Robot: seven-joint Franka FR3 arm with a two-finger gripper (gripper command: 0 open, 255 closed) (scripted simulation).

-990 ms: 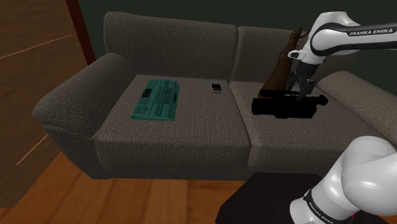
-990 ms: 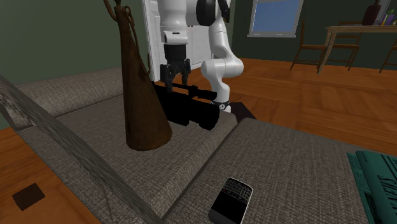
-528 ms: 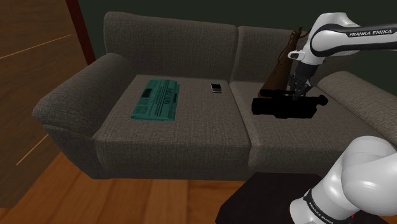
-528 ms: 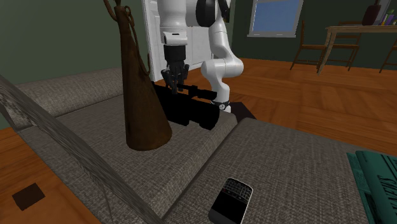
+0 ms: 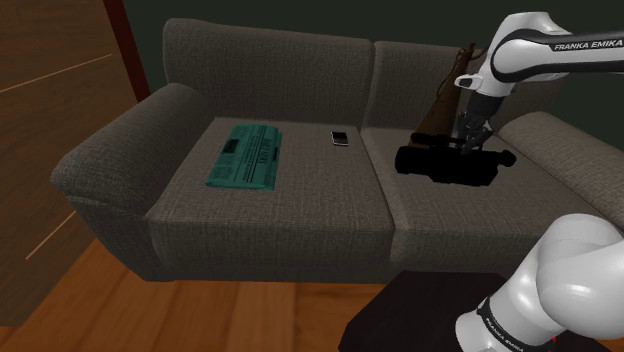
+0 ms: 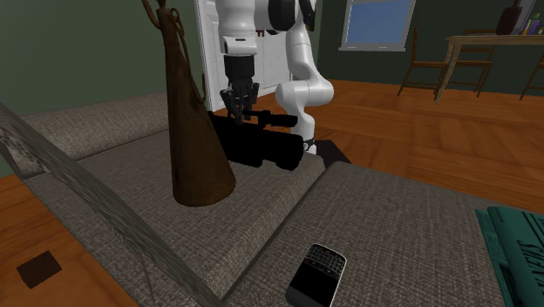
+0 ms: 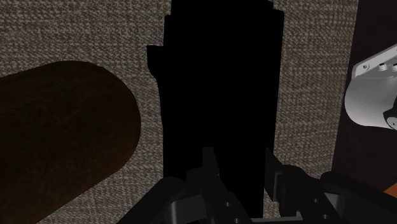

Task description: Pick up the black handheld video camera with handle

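Note:
The black handheld video camera (image 5: 447, 166) hangs just above the sofa's right seat cushion, lens end toward the shoulder view's left. My gripper (image 5: 467, 142) comes down from above and is shut on the handle along its top. In the second exterior view the camera (image 6: 259, 147) sits clear of the cushion under the gripper (image 6: 240, 110), right beside the brown bag. In the wrist view the camera's black body (image 7: 219, 95) lies straight ahead of the gripper (image 7: 238, 167), clasped between the two fingers (image 7: 210, 164).
A tall brown bag (image 5: 440, 104) leans on the sofa back close behind the camera. A phone (image 5: 340, 137) and a teal newspaper (image 5: 245, 157) lie on the left cushion of the grey sofa (image 5: 110, 150). A wooden wall stands at the left.
The fingers stood apart around the handle a second ago, then closed on it. The camera has since risen slightly off the cushion with the gripper.

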